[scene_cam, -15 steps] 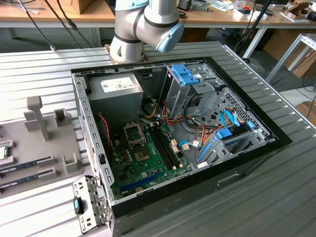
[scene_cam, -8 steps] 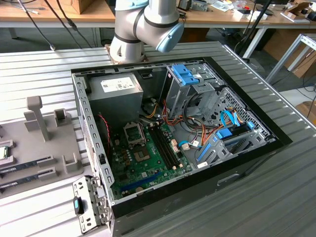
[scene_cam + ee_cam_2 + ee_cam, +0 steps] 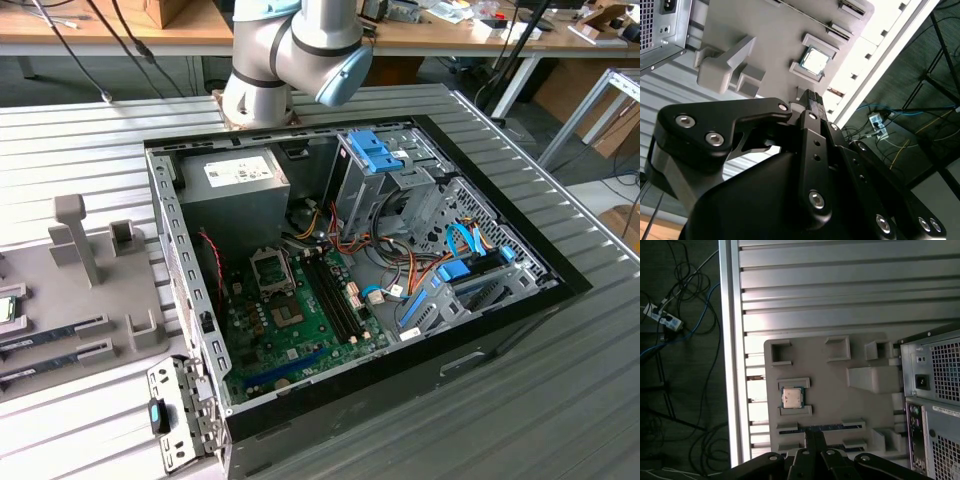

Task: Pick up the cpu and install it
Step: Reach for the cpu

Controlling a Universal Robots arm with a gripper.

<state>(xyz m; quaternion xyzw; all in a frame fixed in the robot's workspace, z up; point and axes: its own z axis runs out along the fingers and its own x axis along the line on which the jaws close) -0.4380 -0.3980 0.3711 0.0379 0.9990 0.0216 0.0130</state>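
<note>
On the grey fixture plate (image 3: pixel 832 390), beside the open computer case (image 3: pixel 505 325), the cpu (image 3: pixel 792 397) lies flat with its metal lid up. It sits near the plate edge that runs along the table (image 3: pixel 840 290) edge, between two low brackets (image 3: pixel 795 383). These flank two opposite sides and leave the other two free. In both wrist views the gripper (image 3: pixel 811 97) hangs above the plate with its jaws together and holding nothing, the cpu (image 3: pixel 815 61) just ahead of the tips.

Handling (judged): the chip is light, thin and rigid. Its lid is smooth and likely slippery, and its underside contacts are fragile. A level pinch on the two unbracketed sides suits it best, with light force and no tilt.

Clearance: the plate around the cpu is low. Memory sticks (image 3: pixel 790 430) lie in slots nearby, and the tall post (image 3: pixel 874 378) stands well apart towards the case. Past the table edge the floor carries loose cables (image 3: pixel 685 300).

In the exterior view the motherboard (image 3: pixel 300 325) carries the cpu socket (image 3: pixel 270 268), which lies deep inside the case. It sits between the power supply (image 3: pixel 235 185) and the memory slots (image 3: pixel 335 295), with wire bundles (image 3: pixel 400 265) near, so the room there is tight.
</note>
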